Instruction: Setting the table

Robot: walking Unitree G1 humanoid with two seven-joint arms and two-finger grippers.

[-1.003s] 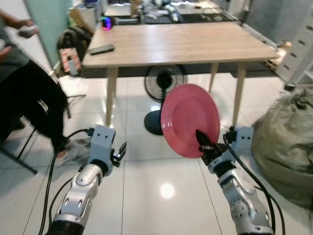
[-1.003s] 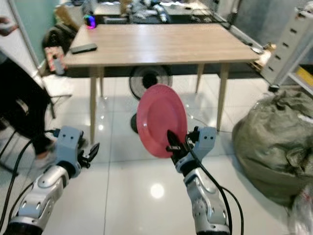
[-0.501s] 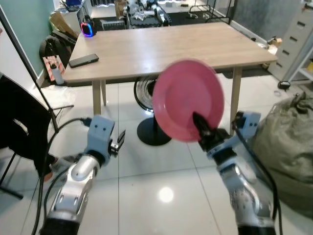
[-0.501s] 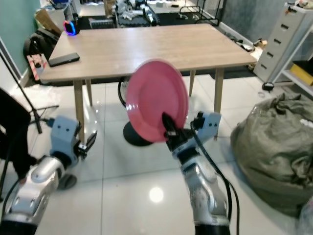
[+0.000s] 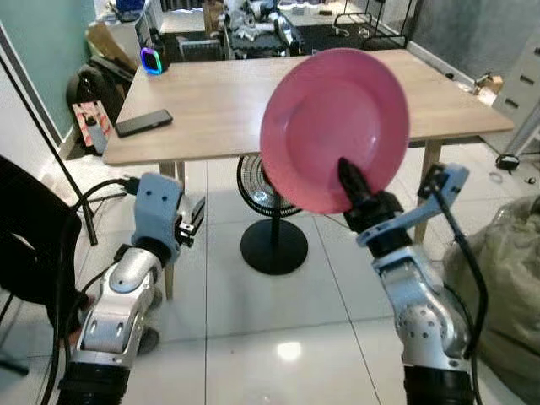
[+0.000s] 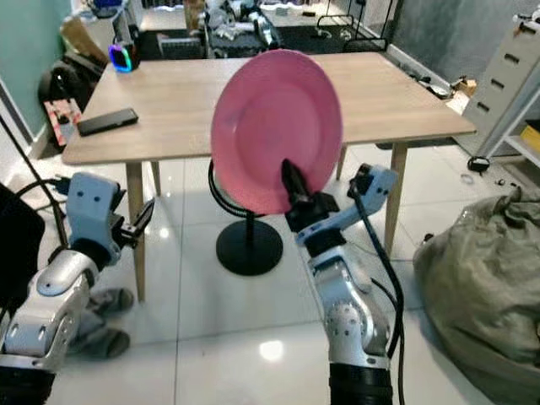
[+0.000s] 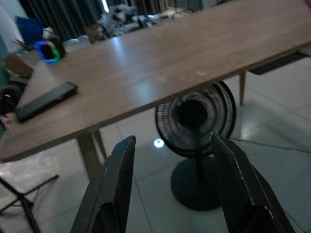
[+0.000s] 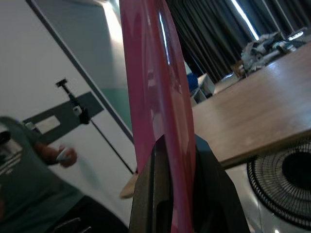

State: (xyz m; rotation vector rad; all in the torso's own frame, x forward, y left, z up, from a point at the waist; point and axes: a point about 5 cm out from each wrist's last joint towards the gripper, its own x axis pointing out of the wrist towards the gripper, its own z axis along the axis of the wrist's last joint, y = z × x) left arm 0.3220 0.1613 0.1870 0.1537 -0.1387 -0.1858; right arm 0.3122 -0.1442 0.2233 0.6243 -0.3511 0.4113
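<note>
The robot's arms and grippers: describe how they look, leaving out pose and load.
Both arms are jointed silver metal segments going to black near the body. Each wrist carries a pale blue-grey boxy block with a black cable looping back along the arm. The left gripper and right gripper each end in two long black fingers.

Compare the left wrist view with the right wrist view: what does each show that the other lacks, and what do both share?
Left wrist view: the left pincer with its fingers spread and nothing between them, a dark phone lying on the table, and a glowing gadget at its far end.

Right wrist view: the right pincer clamped on the rim of a pink plate seen edge-on, and a person in a grey-green top beside a white wall.

Both: the wooden table and the black fan standing under it.
</note>
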